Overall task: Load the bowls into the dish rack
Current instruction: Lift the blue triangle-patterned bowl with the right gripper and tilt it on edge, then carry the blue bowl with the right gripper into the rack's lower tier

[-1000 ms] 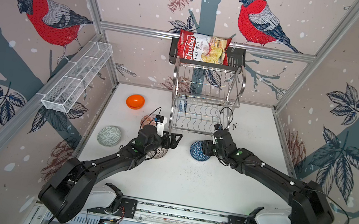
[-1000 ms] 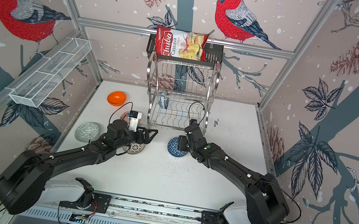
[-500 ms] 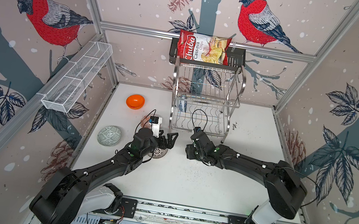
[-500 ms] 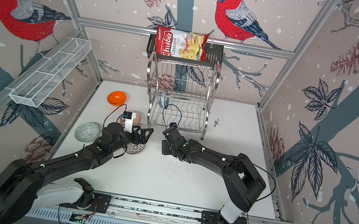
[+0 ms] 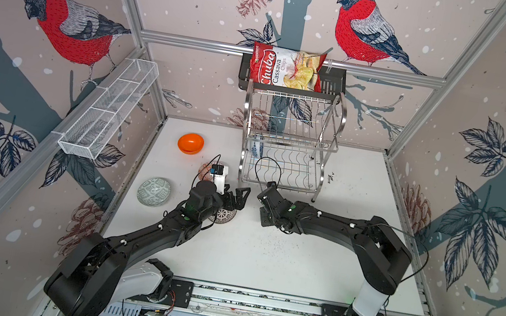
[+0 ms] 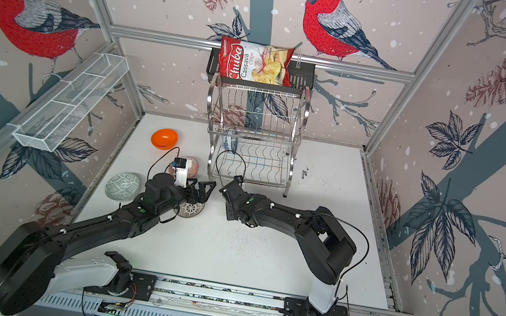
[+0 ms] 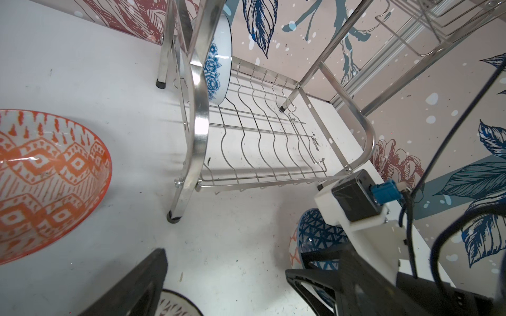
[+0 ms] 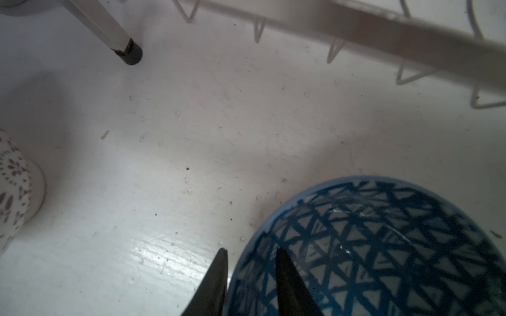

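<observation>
Where my right wrist camera looks down, the right gripper has its two fingers nearly together across the rim of the blue triangle bowl, one inside and one outside. I cannot tell whether they pinch it. That bowl is low over the white table, just in front of the rack. The blue-flowered bowl stands on edge at the end of the rack's lower tier. My left gripper is spread wide with nothing in it, hovering over the dotted bowl. The red-and-white bowl lies near the rack's leg. The orange bowl and the grey-green bowl sit farther left, apart from each other.
</observation>
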{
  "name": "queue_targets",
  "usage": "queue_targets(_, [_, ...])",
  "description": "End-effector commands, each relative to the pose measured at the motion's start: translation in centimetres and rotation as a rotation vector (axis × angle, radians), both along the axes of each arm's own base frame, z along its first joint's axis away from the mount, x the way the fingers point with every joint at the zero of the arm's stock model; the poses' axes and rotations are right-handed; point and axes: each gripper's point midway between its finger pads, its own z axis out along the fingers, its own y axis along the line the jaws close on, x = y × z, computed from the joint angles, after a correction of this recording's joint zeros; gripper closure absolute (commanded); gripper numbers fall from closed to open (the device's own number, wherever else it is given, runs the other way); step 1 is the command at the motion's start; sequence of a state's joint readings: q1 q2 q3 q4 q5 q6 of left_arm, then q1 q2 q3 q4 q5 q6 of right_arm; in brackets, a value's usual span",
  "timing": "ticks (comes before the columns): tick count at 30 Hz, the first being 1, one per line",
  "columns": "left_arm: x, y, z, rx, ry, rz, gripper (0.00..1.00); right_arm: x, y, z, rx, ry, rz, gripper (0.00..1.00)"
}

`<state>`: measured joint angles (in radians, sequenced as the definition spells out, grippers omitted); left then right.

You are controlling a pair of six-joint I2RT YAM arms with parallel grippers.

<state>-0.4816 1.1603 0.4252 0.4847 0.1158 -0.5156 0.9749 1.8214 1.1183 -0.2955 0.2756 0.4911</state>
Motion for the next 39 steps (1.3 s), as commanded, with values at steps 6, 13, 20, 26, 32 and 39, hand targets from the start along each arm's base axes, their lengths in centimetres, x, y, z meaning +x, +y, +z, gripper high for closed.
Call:
queue_targets(6, [0.3,0.0,0.6,0.0,-0.03,0.0,0.02,0.1,-0.8,-0.8,-0.063,-0.011,0.006,0.78])
queue_targets(13, [0.3,-0.1,0.5,-0.002,-0.027,-0.003,0.02,-0.1,-1.1,-1.1,-0.069,-0.008,0.004,0.88])
queue_targets(20, [0.3,-0.1,0.6,-0.004,-0.03,-0.005,0.02,-0.2,-1.2,-0.5,-0.059,-0.014,0.004,0.98])
queue_targets(26, [0.2,0.0,0.7,-0.004,-0.032,-0.002,0.02,-0.5,-0.6,0.4,0.004,-0.003,0.019,0.99])
queue_targets(32, [0.2,-0.1,0.8,-0.009,-0.033,-0.008,0.02,-0.6,0.0,3.4,0.107,-0.035,0.038,1.0])
queue_targets(39, [0.1,-0.2,1.2,-0.01,-0.047,-0.013,0.02,-0.2,0.4,7.8,0.255,-0.09,0.066,1.0])
